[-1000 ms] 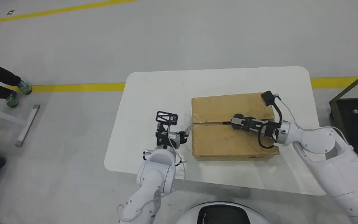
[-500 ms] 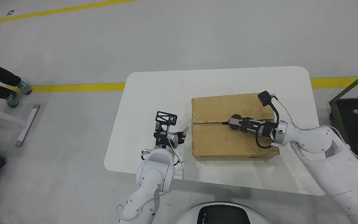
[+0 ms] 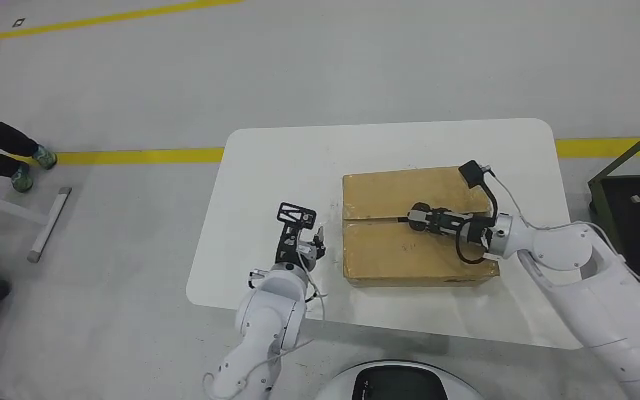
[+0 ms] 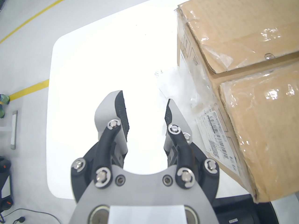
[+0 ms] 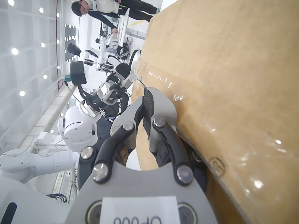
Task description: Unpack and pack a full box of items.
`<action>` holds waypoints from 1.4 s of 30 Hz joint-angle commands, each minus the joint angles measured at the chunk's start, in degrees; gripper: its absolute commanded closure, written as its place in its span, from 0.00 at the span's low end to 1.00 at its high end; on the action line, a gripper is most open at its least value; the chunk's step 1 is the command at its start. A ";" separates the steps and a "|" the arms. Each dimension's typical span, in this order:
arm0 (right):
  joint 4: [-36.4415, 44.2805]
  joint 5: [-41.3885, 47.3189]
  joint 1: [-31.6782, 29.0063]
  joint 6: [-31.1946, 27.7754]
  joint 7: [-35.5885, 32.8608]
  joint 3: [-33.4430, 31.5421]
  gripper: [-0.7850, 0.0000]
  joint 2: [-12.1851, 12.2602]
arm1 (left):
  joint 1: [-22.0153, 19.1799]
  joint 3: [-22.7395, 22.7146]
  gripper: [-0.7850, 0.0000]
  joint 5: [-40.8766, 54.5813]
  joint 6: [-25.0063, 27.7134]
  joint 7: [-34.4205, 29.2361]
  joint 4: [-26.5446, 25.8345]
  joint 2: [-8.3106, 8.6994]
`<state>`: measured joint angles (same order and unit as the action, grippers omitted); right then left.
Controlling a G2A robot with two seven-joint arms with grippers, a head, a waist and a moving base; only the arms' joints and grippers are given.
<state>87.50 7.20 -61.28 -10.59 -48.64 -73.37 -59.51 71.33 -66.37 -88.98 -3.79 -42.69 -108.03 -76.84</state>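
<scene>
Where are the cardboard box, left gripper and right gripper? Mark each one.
cardboard box (image 3: 390,255): top view, on the top flap nearer the robot.
left gripper (image 4: 143,96): left wrist view, midway between its fingertips.
right gripper (image 5: 144,93): right wrist view, midway between its fingertips.

White round-cornered table (image 3: 270,180) on grey floor (image 3: 300,70), yellow line (image 3: 140,156) alongside.

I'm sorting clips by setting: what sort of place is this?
Probably a robotics lab or test hall: grey floor with yellow lines, a white table bearing a cardboard box, and what looks like another white robot in the background.
</scene>
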 commanded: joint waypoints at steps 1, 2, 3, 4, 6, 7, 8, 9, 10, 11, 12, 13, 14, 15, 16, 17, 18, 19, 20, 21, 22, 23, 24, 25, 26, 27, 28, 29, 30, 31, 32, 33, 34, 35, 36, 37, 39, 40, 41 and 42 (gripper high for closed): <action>-0.03 -0.04 0.06 0.03 -0.10 0.00 1.00 0.01 | 1.01 -0.79 0.00 1.04 0.80 0.24 -0.20 0.10; -0.02 -0.04 0.09 0.02 -0.16 0.03 1.00 0.01 | 1.37 -1.12 0.00 1.23 1.33 0.40 -0.06 0.15; -0.02 -0.13 0.14 0.09 -0.24 0.07 1.00 0.01 | 1.64 -1.30 0.00 1.25 1.88 0.67 0.16 0.20; -0.01 -0.14 0.19 0.14 -0.23 0.11 1.00 0.01 | 1.80 -1.38 0.00 1.43 2.32 1.01 0.36 0.22; -0.05 -0.16 0.31 0.16 -0.31 0.23 1.00 -0.01 | 1.78 -1.29 0.00 2.24 2.95 1.75 1.05 0.16; -0.11 -0.16 0.37 0.16 -0.29 0.29 1.00 -0.02 | 1.59 -1.22 0.00 2.42 3.01 2.01 1.56 0.12; -0.16 -0.16 0.42 0.15 -0.26 0.34 1.00 -0.03 | 1.29 -1.05 0.00 2.48 3.00 2.33 2.10 0.06; -0.20 -0.15 0.47 0.14 -0.25 0.38 1.00 -0.04 | 0.95 -0.82 0.00 2.68 3.01 2.69 2.62 -0.02; -0.24 -0.15 0.50 0.13 -0.24 0.41 1.00 -0.05 | 0.55 -0.61 0.00 3.18 2.87 3.17 3.11 -0.12; -0.28 -0.24 0.54 0.18 -0.25 0.44 1.00 -0.05 | 0.13 -0.44 0.00 3.77 2.64 3.59 3.59 -0.23; -0.29 -0.25 0.58 0.21 -0.24 0.47 1.00 -0.05 | -0.42 -0.13 0.00 4.30 2.64 4.03 4.21 -0.36; -0.31 -0.30 0.60 0.18 -0.17 0.45 1.00 -0.05 | -0.72 0.05 0.00 4.39 2.75 4.16 4.47 -0.41; -0.34 -0.33 0.60 0.17 -0.08 0.43 1.00 -0.05 | -1.08 0.23 0.00 4.25 2.79 4.24 4.85 -0.46; -0.39 -0.33 0.61 0.14 -0.09 0.39 1.00 -0.04 | -1.36 0.40 0.00 4.13 2.70 4.28 5.19 -0.52; -0.48 -0.30 0.63 0.14 -0.07 0.31 1.00 -0.03 | -1.56 0.53 0.00 4.13 2.60 4.34 5.45 -0.57; -0.54 -0.27 0.63 0.14 -0.05 0.24 1.00 -0.02 | -1.70 0.60 0.00 4.13 2.53 4.39 5.66 -0.61; -0.56 -0.25 0.63 0.14 -0.03 0.19 1.00 -0.01 | -1.80 0.58 0.00 4.03 2.51 4.43 5.83 -0.63; -0.55 -0.24 0.62 0.14 -0.05 0.17 1.00 0.00 | -1.82 0.45 0.00 3.97 2.39 4.41 6.01 -0.64; -0.54 -0.22 0.63 0.16 -0.08 0.12 1.00 0.01 | -1.76 0.27 0.00 3.92 2.13 4.48 6.10 -0.65; -0.51 -0.29 0.64 0.10 -0.09 0.08 1.00 0.02 | -1.67 0.11 0.00 4.09 1.96 4.58 6.19 -0.67; -0.52 -0.30 0.64 0.09 -0.09 0.07 1.00 0.02 | -1.64 -0.01 0.00 4.01 1.88 4.70 6.27 -0.67; -0.53 -0.28 0.64 0.13 0.01 0.05 1.00 0.02 | -1.61 -0.10 0.00 4.08 1.71 4.89 6.32 -0.69; -0.47 -0.31 0.65 0.14 -0.01 0.12 1.00 0.01 | -1.63 -0.17 0.00 3.86 1.43 5.23 6.53 -0.72; -0.45 -0.31 0.67 0.16 -0.01 0.16 1.00 0.01 | -1.68 -0.18 0.00 3.51 1.11 5.48 6.65 -0.73; -0.45 -0.41 0.70 0.25 0.00 0.22 1.00 0.00 | -1.72 -0.12 0.00 3.42 0.69 5.83 6.79 -0.79; -0.42 -0.45 0.75 0.26 -0.06 0.29 1.00 0.00 | -1.84 -0.09 0.00 3.44 0.39 6.16 6.96 -0.84; -0.44 -0.45 0.79 0.28 -0.05 0.34 1.00 -0.01 | -1.99 -0.07 0.00 3.31 0.03 6.35 7.18 -0.90; -0.47 -0.45 0.83 0.29 -0.03 0.38 1.00 -0.02 | -2.15 0.01 0.00 3.28 -0.17 6.45 7.38 -0.95; -0.51 -0.40 0.87 0.36 -0.02 0.44 1.00 -0.04 | -2.34 0.10 0.00 3.13 -0.40 6.60 7.57 -1.01; -0.55 -0.37 0.91 0.40 -0.01 0.50 1.00 -0.05 | -2.52 0.25 0.00 2.95 -0.53 6.74 7.79 -1.06; -0.58 -0.37 0.95 0.40 0.02 0.56 1.00 -0.06 | -2.73 0.42 0.00 2.42 -0.75 6.89 8.05 -1.11; -0.61 -0.39 0.98 0.37 0.01 0.62 1.00 -0.07 | -2.96 0.70 0.00 2.03 -0.81 7.08 8.25 -1.17; -0.66 -0.40 1.02 0.32 -0.04 0.68 1.00 -0.08 | -3.19 0.93 0.00 1.82 -0.93 7.20 8.48 -1.24; -0.72 -0.40 1.04 0.27 -0.02 0.73 1.00 -0.09 | -3.45 1.14 0.00 1.33 -1.15 7.39 8.75 -1.30; -0.77 -0.41 1.05 0.22 0.01 0.79 1.00 -0.10 | -3.70 1.34 0.00 0.86 -1.65 7.55 8.99 -1.38; -0.81 -0.34 1.05 0.26 0.02 0.84 1.00 -0.11 | -3.94 1.52 0.00 0.60 -2.37 7.72 9.23 -1.48; -0.82 -0.34 1.06 0.26 0.07 0.92 1.00 -0.13 | -4.45 1.93 0.00 0.24 -3.87 8.13 9.72 -1.72; -0.81 -0.35 1.05 0.26 0.10 0.96 1.00 -0.14 | -4.70 2.10 0.00 -0.07 -4.65 8.34 10.05 -1.83; -0.74 -0.38 1.03 0.23 0.07 1.02 1.00 -0.14 | -4.94 2.29 0.00 -0.24 -5.26 8.45 10.38 -1.95; -0.69 -0.39 1.01 0.24 0.07 1.05 1.00 -0.14 | -5.16 2.45 0.00 -0.27 -5.71 8.67 10.71 -2.06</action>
<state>86.76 6.84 -60.25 -10.35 -48.55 -72.35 -59.66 66.37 -64.08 -89.20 -9.02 -34.19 -97.65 -78.80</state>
